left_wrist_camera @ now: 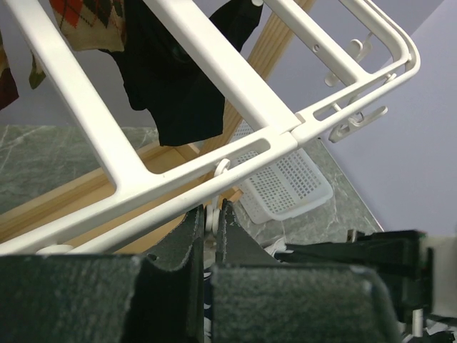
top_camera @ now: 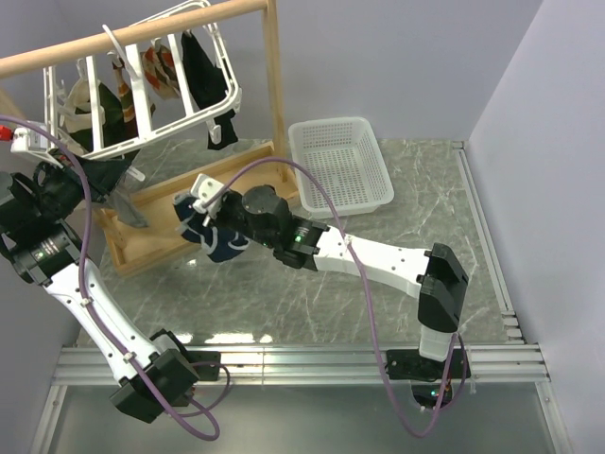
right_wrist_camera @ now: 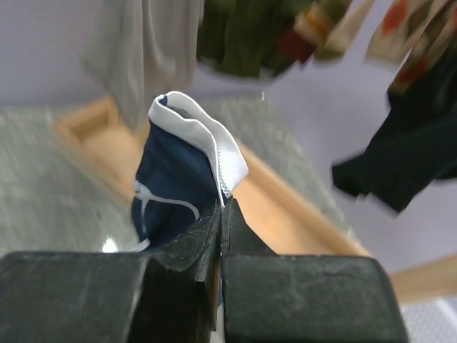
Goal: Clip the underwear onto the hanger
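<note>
R arm is holding the underwear (right_wrist_camera: 171, 179) up off the surface (top_camera: 425, 189). R pincer (right_wrist_camera: 221, 209) is pinching tight on the white-trimmed waistband edge, navy body sagging below in a soft bunch. L pincer (left_wrist_camera: 210, 227) is sitting nearly closed on a small white clip (left_wrist_camera: 212, 213) dangling under the near bar of the hanger (left_wrist_camera: 214, 61); can't tell whether the clip's mouth is being squeezed apart. Key relation, seen from overhead: garment is hanging well to the R of that clip and lower, w/ the wooden base tray (top_camera: 142, 222) lying between, so I'm judging the carry needs to go leftward and up toward the L arm. L arm is nearer the hanger, R arm is the one w/ the cloth. Waistband fold is standing roughly upright out of the R fingers, prob. good for presenting it edge-first to the clip. Hanger is looking like hard, glossy white plastic, flat bars in a grid, hanging tilted from the wooden rail (top_camera: 142, 33), black garments (left_wrist_camera: 178, 93) already pegged on it. Underwear is looking thin and limp, likely to fold away if pushed. White mesh basket (top_camera: 331, 124) is sitting off to the R, not involved.
</note>
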Robot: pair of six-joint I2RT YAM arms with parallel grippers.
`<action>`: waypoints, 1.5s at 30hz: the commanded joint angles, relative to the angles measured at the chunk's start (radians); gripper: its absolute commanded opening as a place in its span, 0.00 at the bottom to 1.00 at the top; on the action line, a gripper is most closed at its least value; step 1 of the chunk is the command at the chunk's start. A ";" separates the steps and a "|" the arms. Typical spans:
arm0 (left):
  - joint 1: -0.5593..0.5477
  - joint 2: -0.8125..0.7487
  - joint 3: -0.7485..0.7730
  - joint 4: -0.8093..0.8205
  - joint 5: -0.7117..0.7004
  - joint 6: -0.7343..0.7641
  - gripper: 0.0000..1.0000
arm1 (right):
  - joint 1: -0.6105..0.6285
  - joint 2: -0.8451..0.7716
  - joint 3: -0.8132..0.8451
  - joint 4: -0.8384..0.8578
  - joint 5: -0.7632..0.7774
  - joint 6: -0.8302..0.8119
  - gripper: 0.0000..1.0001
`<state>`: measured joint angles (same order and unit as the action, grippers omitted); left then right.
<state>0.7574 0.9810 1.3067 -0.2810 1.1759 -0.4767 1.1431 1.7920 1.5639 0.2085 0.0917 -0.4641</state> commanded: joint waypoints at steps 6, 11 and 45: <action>-0.001 -0.002 0.028 -0.121 0.125 0.053 0.00 | 0.015 0.105 0.281 -0.191 -0.047 0.024 0.00; -0.003 -0.002 0.042 -0.142 0.137 0.066 0.00 | 0.027 0.167 0.378 -0.268 -0.003 -0.001 0.00; -0.006 0.033 0.088 -0.330 0.168 0.248 0.00 | 0.040 0.314 0.697 -0.391 0.060 -0.013 0.00</action>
<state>0.7574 1.0248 1.3903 -0.4629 1.2331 -0.2615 1.1702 2.1273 2.1994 -0.2039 0.1421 -0.4706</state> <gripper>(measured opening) 0.058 0.012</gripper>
